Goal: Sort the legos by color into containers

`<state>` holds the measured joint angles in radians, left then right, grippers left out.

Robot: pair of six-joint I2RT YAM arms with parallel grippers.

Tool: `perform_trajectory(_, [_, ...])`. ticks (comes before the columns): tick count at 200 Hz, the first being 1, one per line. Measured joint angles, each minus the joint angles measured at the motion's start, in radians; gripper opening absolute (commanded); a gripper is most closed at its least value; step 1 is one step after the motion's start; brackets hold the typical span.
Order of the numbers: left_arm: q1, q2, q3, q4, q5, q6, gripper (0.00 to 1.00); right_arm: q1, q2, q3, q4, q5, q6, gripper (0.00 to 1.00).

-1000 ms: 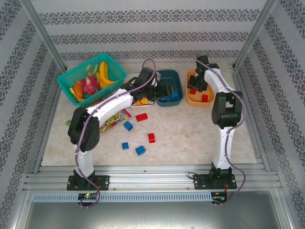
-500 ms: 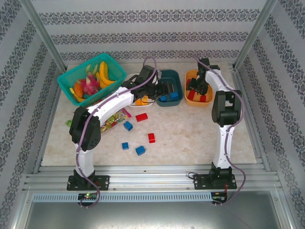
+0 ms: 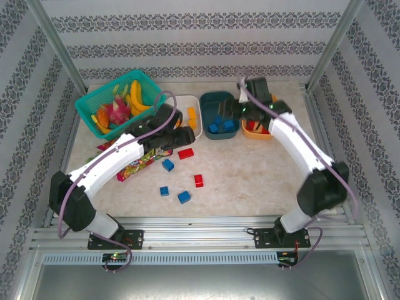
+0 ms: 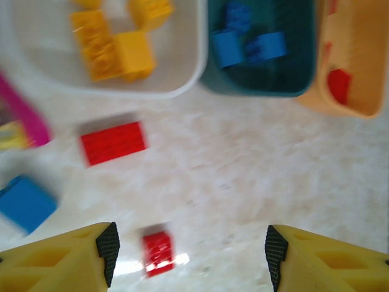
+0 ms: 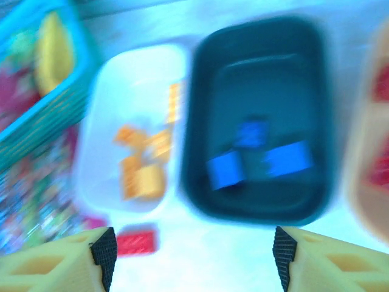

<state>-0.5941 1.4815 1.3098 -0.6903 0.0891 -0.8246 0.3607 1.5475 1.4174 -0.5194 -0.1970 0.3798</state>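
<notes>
Three containers stand in a row at the back: a white tub [image 3: 195, 100] with orange-yellow legos [image 4: 112, 52], a dark teal tub [image 3: 215, 95] with blue legos [image 4: 249, 45], and an orange tub [image 3: 253, 134] with red ones [image 4: 339, 85]. Loose on the table lie a flat red lego [image 3: 185, 153], a small red one [image 3: 199, 180] and three blue ones [image 3: 167, 165]. My left gripper [image 3: 170, 124] hovers open and empty; the small red lego [image 4: 158, 252] shows between its fingers. My right gripper [image 3: 245, 111] hangs open and empty near the teal tub [image 5: 261, 121].
A teal mesh basket [image 3: 119, 103] of toy fruit fills the back left corner. A colourful candy bag [image 3: 140, 159] lies under my left forearm. My right arm crosses over the orange tub. Bare table lies to the right of the loose bricks.
My right gripper has opened and swung left from the orange tub toward the teal tub. My left gripper has drawn back from the tubs toward the loose bricks.
</notes>
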Motion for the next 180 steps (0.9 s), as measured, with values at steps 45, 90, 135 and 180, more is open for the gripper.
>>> perform_trajectory(45, [0.033,-0.022,-0.196,-0.041,-0.06,-0.135,0.73,0.216,-0.251,-0.479,0.23,-0.171,0.016,0.81])
perform_trajectory(90, [0.066,0.121,-0.183,-0.025,-0.091,-0.303,0.73,0.371,-0.359,-0.748,0.36,-0.238,0.026,0.82])
perform_trajectory(135, [0.097,0.253,-0.179,0.019,-0.088,-0.41,0.7,0.376,-0.367,-0.766,0.409,-0.24,0.028,0.82])
perform_trajectory(180, [0.105,0.312,-0.172,0.053,-0.074,-0.444,0.55,0.376,-0.367,-0.765,0.43,-0.243,0.028,0.81])
